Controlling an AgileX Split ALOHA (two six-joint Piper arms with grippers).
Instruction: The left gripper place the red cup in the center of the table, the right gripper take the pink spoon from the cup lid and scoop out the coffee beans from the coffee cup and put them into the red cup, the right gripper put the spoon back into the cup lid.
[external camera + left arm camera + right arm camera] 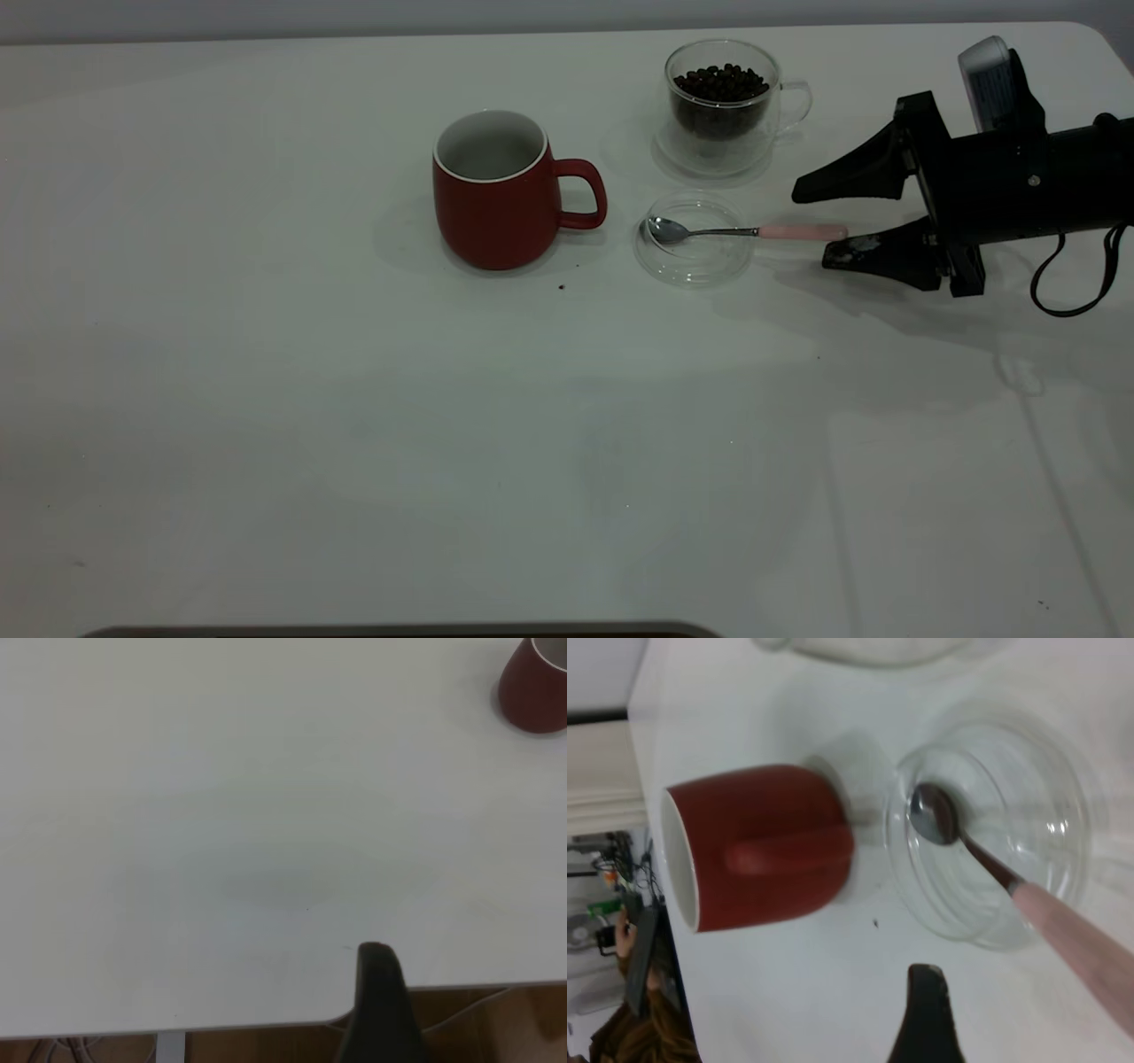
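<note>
Right gripper [819, 226] comes in from the right edge of the exterior view with its two black fingers spread wide, one above and one below the end of the pink spoon [744, 232], and it holds nothing. One finger tip lies just beside the end of the pink handle; I cannot tell if they touch. The spoon lies flat, its metal bowl inside the clear glass cup lid [695, 266] and its handle reaching out over the rim toward the gripper. Just above the lid in the frame stands the glass coffee cup [722, 106], filled with dark coffee beans [719, 84]. The red cup [496, 199] stands upright near the middle of the upper half of the white table [354, 425], its handle turned toward the lid. Two small dark specks lie on the table below the red cup. From the left gripper [381, 992] only one dark finger is seen, at the table edge in the left wrist view, so I cannot tell its opening.
</note>
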